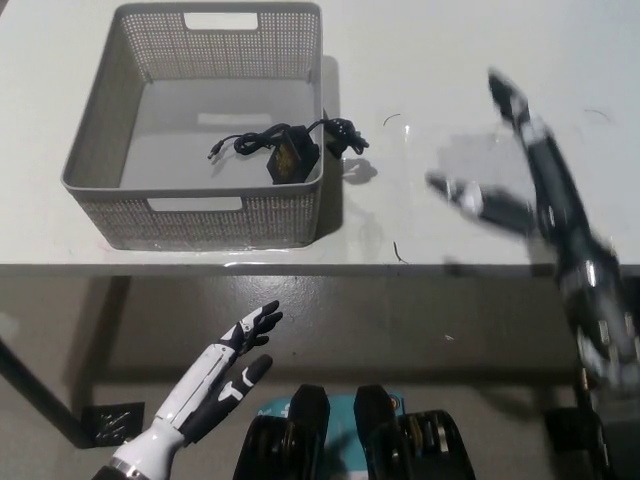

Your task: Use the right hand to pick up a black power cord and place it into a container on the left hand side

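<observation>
Grey perforated plastic basket (110,150) sits far left on white table (450,60). Black power cord (285,148) lies inside, end draped over right wall. Black right hand (520,180), fingers spread, well right of it, empty. White left hand (225,365) rests near, fingers apart.

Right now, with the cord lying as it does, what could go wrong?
1. Part of the black power cord hangs over the basket rim above the table; it might slip out or snag if the basket is moved.
2. The right hand is blurred above the table, so its pose is uncertain.
</observation>
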Controlling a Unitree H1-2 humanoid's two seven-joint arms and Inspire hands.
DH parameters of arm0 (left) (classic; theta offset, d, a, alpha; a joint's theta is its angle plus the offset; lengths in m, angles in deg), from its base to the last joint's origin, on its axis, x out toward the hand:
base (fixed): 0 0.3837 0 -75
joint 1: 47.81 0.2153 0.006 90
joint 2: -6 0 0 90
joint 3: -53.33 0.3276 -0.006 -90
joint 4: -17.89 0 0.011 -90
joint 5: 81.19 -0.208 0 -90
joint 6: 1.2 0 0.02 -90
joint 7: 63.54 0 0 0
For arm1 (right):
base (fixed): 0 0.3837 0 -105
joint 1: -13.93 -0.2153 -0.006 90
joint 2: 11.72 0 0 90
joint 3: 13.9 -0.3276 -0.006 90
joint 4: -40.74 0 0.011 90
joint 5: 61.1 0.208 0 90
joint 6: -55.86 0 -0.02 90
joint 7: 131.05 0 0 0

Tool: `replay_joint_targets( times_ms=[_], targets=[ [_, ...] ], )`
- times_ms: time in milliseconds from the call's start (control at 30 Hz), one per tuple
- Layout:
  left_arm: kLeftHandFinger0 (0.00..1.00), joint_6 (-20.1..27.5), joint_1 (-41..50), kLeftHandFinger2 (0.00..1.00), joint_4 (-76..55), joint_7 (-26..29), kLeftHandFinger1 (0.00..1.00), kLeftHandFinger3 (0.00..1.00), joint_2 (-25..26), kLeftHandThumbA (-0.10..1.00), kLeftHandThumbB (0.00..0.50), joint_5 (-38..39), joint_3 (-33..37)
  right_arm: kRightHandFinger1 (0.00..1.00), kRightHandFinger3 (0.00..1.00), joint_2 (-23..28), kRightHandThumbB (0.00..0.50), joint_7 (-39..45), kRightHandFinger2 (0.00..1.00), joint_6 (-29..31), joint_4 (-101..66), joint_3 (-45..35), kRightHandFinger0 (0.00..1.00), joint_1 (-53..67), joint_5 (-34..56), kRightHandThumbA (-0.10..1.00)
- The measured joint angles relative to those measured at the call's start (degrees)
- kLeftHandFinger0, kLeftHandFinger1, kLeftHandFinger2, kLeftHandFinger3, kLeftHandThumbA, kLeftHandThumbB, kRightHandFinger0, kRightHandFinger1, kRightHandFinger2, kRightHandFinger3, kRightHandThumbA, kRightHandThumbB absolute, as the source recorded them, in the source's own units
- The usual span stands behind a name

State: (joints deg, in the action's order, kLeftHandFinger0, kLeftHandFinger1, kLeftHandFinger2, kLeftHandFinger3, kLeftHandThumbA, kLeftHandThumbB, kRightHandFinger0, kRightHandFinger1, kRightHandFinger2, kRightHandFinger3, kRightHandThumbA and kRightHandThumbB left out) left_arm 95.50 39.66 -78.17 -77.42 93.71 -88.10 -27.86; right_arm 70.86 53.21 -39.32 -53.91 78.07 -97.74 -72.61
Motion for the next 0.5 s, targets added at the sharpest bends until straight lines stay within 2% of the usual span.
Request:
replay_joint_targets(
  times_ms=[100, 133, 167, 233, 300, 333, 367, 467, 500],
  targets=[
    [1.0, 0.04, 0.03, 1.0, 0.25, 0.0, 1.0, 1.0, 0.01, 0.94, 0.343, 0.02, -0.19, 1.0, 1.0, -1.09, 0.208, 0.57, 1.0, 1.78, -4.54, 0.02, 1.0, 10.0, 3.28, 1.0],
    [1.0, 0.06, 0.03, 1.0, 0.35, 0.01, 1.0, 1.0, 0.01, 0.94, 0.346, 0.02, -0.25, 1.0, 1.0, -1.37, 0.204, 0.83, 1.0, 2.62, -5.27, 0.04, 1.0, 13.36, 4.63, 1.0],
    [1.0, 0.06, 0.03, 1.0, 0.43, 0.01, 1.0, 1.0, 0.0, 0.94, 0.347, 0.03, -0.27, 1.0, 1.0, -1.57, 0.225, 1.02, 1.0, 3.41, -5.3, 0.04, 1.0, 15.67, 5.4, 1.0],
    [1.0, 0.1, 0.03, 1.0, 0.59, 0.01, 1.0, 1.0, -0.02, 0.93, 0.36, 0.06, -0.33, 1.0, 1.0, -1.93, 0.193, 1.53, 1.0, 4.83, -5.21, 0.06, 1.0, 20.05, 7.36, 1.0],
    [1.0, 0.15, 0.05, 1.0, 0.68, 0.01, 1.0, 1.0, -0.07, 0.94, 0.359, 0.23, -0.43, 1.0, 1.0, -2.62, 0.206, 2.08, 1.0, 6.52, -5.05, 0.19, 1.0, 24.22, 9.31, 1.0],
    [1.0, 0.21, 0.05, 1.0, 0.71, 0.02, 1.0, 1.0, -0.14, 0.96, 0.364, 0.34, -0.5, 1.0, 1.0, -3.0, 0.249, 2.27, 1.0, 7.65, -4.72, 0.35, 1.0, 26.16, 10.06, 1.0],
    [1.0, 0.25, 0.05, 1.0, 0.71, 0.02, 1.0, 1.0, -0.17, 0.97, 0.365, 0.4, -0.54, 1.0, 1.0, -3.13, 0.261, 2.37, 1.0, 8.1, -4.5, 0.45, 1.0, 26.76, 10.34, 1.0],
    [1.0, 0.59, 0.05, 1.0, 0.82, 0.07, 1.0, 1.0, -0.33, 0.98, 0.351, 0.66, -0.87, 1.0, 1.0, -3.42, 0.255, 3.45, 1.0, 10.98, -2.83, 1.24, 1.0, 29.12, 12.27, 1.0],
    [1.0, 0.7, 0.05, 1.0, 0.85, 0.09, 1.0, 1.0, -0.35, 0.98, 0.351, 0.74, -1.05, 1.0, 1.0, -3.42, 0.274, 3.79, 1.0, 11.71, -2.17, 1.43, 1.0, 29.27, 12.9, 1.0]
  ],
)
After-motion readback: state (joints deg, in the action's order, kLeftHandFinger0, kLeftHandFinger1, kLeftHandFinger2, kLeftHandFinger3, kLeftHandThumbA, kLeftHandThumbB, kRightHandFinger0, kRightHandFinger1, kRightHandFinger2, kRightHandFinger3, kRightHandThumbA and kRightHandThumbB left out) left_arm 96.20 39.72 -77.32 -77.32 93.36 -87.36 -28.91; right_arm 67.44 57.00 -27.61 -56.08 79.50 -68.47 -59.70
